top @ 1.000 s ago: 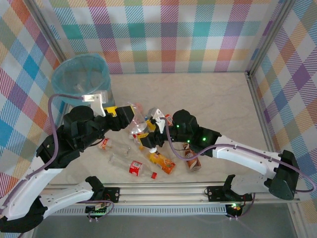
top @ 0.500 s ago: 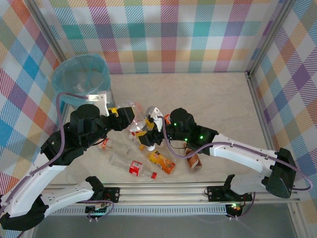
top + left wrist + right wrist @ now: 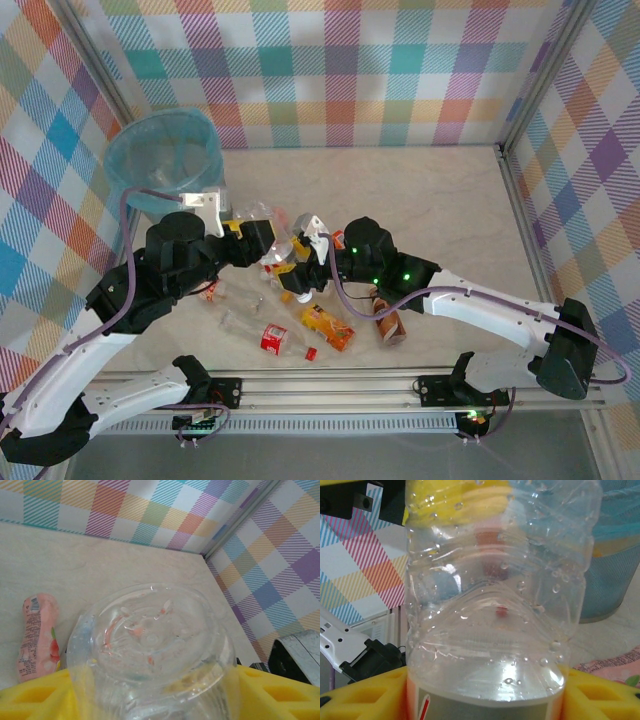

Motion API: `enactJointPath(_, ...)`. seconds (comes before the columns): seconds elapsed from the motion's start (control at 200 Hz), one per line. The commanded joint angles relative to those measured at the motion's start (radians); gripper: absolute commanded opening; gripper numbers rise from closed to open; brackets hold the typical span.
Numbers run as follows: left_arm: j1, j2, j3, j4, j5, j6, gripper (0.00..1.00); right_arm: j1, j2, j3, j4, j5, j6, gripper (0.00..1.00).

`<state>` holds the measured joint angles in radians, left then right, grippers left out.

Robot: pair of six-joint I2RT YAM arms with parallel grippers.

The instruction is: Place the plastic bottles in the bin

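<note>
The left gripper (image 3: 262, 232) has its yellow jaws clamped on a clear bottle (image 3: 262, 215), held above the table (image 3: 430, 210) a little in front of the bin (image 3: 125, 190). In the left wrist view you look straight at that bottle's round ribbed base (image 3: 150, 635), with a yellow finger (image 3: 35, 700) on either side of it.

Just beside it the right gripper (image 3: 295, 270) has its jaws closed on the same clear bottle (image 3: 280, 255). The 2 grippers sit so close over the middle of the pile that from above I cannot tell whether they touch. The right wrist view shows this bottle (image 3: 495, 605) upright between the yellow fingers (image 3: 360, 695); it is wet with droplets inside and a pale label starts at its lower end.

The bin stands at the far left of the table, against the checked wall, its blue liner folded over the rim.

More bottles lie on the table:
- a clear one with a red label (image 3: 262, 335) nearest the arm bases
- an orange one (image 3: 328, 328) just to its right
- a brown one (image 3: 390, 325) beyond that, under the right arm
- a pink one (image 3: 37, 637) lying flat on the pale tabletop in the left wrist view
</note>
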<state>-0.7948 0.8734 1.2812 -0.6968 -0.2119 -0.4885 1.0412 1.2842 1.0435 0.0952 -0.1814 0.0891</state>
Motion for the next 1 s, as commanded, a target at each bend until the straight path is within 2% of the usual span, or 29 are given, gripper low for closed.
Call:
enactJointPath(0.0,0.005,0.004,-0.008,0.024,0.012,-0.001,0.62,0.002,-0.022,0.017,0.049,-0.014,-0.013,0.62)
enactJointPath(0.135,0.005,-0.010,-0.002,0.041,-0.044,-0.005,0.62,0.003,-0.029,0.025,0.029,0.030,0.002,0.71)
enactJointPath(0.325,0.004,-0.054,-0.021,0.106,-0.218,0.002,0.62,0.002,-0.019,0.108,-0.069,0.105,-0.008,0.86)
enactJointPath(0.49,0.007,-0.046,0.033,0.176,-0.340,0.106,0.59,0.002,-0.007,0.207,-0.127,0.105,0.004,0.87)
enactJointPath(0.635,0.047,0.063,0.228,0.137,-0.469,0.279,0.58,0.002,0.011,0.297,-0.134,0.090,0.010,0.86)
enactJointPath(0.795,0.181,0.202,0.455,0.115,-0.426,0.391,0.58,0.002,0.083,0.409,-0.111,0.067,0.024,0.85)
enactJointPath(0.995,0.368,0.390,0.713,0.061,-0.297,0.447,0.56,0.002,0.260,0.654,-0.157,0.039,0.087,0.82)
